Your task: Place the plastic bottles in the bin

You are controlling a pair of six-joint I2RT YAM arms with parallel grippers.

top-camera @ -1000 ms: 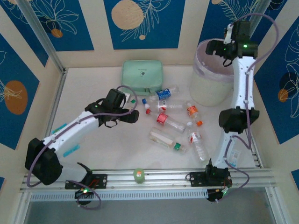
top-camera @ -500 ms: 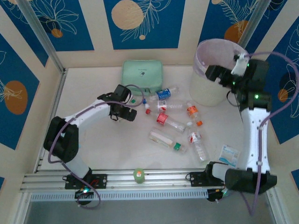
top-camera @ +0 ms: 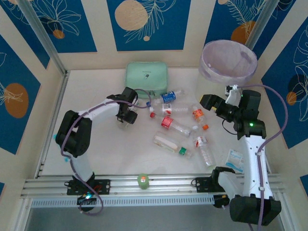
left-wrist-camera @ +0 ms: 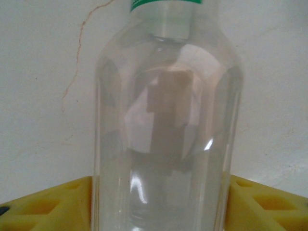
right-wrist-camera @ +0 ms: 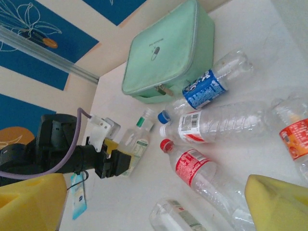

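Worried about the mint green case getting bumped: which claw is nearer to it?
Left. The left claw is just in front of the case; the right claw is far right, near the bin.

Whole thing sits in a little boxed-in booth: cream walls (top-camera: pixel 101 33) with dark blue panels (top-camera: pixel 159 29) printed with pale leaf sketches and orange-tan circles (top-camera: pixel 131 14). The tabletop (top-camera: pixel 106 154) is plain white and a bit scuffed. Up close in the left wrist view a thin brownish line (left-wrist-camera: pixel 77 57) wanders across it, maybe a crack or a stain, hard to say. A silver metal post (top-camera: pixel 42 36) leans up the back-left corner, and an aluminium rail (top-camera: pixel 168 182) runs along the near edge. Lighting's soft and even.
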